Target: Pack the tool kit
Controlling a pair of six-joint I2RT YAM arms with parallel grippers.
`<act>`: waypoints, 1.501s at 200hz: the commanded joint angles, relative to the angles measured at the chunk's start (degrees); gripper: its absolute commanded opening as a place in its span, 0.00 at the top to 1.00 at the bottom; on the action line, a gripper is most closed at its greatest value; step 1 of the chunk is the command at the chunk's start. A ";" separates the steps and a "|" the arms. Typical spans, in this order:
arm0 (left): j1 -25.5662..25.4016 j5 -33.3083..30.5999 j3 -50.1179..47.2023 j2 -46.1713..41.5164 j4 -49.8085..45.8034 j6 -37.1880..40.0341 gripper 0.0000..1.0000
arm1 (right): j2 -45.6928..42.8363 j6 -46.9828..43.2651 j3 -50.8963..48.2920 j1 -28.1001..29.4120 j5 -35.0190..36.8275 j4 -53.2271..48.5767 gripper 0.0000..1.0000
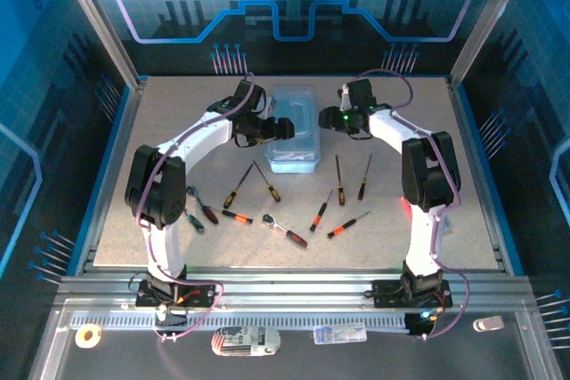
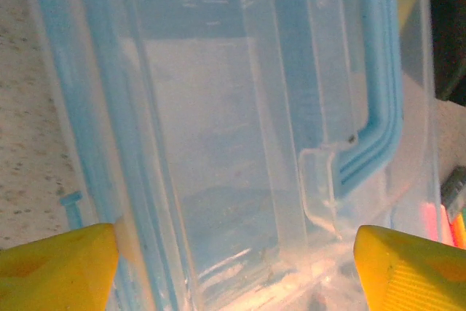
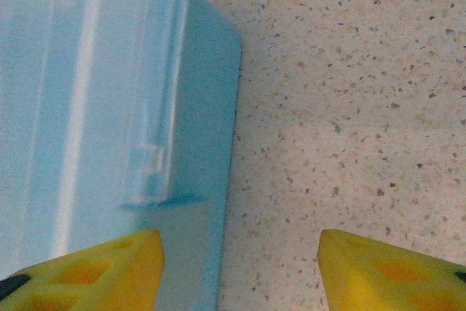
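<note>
Left hand point(image 2: 237, 271) wide open above tool kit box point(image 1: 294, 135); right hand point(image 3: 240, 267) open astride its edge.

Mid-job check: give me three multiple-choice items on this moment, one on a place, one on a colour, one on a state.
1. Relative to the box, the screwdrivers lie: A inside it; B out on the table, on its near half; C on top of it.
2. The box's handle is: A red; B black; C blue.
3. The left gripper is: A open; B shut on a screwdriver; C shut on the handle.

Answers:
1 B: the top view shows them spread on the table in front of the box.
2 C: the left wrist view shows a blue handle.
3 A: its yellow fingers stand wide apart over the lid.
</note>
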 commanded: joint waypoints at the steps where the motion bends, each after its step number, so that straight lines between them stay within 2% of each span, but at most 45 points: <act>1: -2.49 5.01 1.04 -4.20 3.89 0.69 0.16 | -5.81 -1.19 -2.32 0.34 -7.08 -0.11 0.39; 10: -2.49 2.33 1.09 -5.03 3.18 1.22 0.15 | -7.18 -1.70 -3.50 -0.34 -7.34 -0.03 0.38; 23: -2.33 -4.85 0.95 -6.27 2.17 0.49 0.11 | -9.47 -2.05 -5.24 -1.59 -6.51 -0.79 0.38; 43: -1.77 -12.43 0.35 -8.48 2.44 -0.43 0.08 | -14.01 -0.14 -10.82 -3.48 -6.04 2.53 0.38; 65: -1.19 -15.50 -0.14 -10.31 4.16 -0.40 0.04 | -17.69 -0.17 -15.04 -4.02 -5.32 4.33 0.36; 126: 0.23 -16.26 4.44 -7.23 0.50 0.39 0.01 | -20.35 -0.64 -18.16 -5.23 -7.41 5.18 0.35; 197: 1.71 -18.41 5.87 -8.89 -1.02 1.50 0.01 | -23.76 -0.55 -21.48 -6.02 -8.51 5.79 0.34; 248: 2.18 -19.57 6.97 -7.75 -1.37 -0.15 0.01 | -24.88 0.72 -22.77 -6.24 -5.80 3.35 0.36; 262: 2.19 -18.21 8.48 -6.47 -2.78 -0.34 0.01 | -24.73 1.19 -23.02 -6.50 -7.32 3.86 0.36; 278: 2.01 -16.27 12.48 -3.92 -6.86 0.48 0.02 | -24.12 1.46 -23.09 -7.09 -12.14 4.58 0.35; 300: 0.84 -16.81 16.79 -0.25 -11.97 1.50 0.02 | -23.02 2.29 -23.39 -7.25 -16.00 6.29 0.35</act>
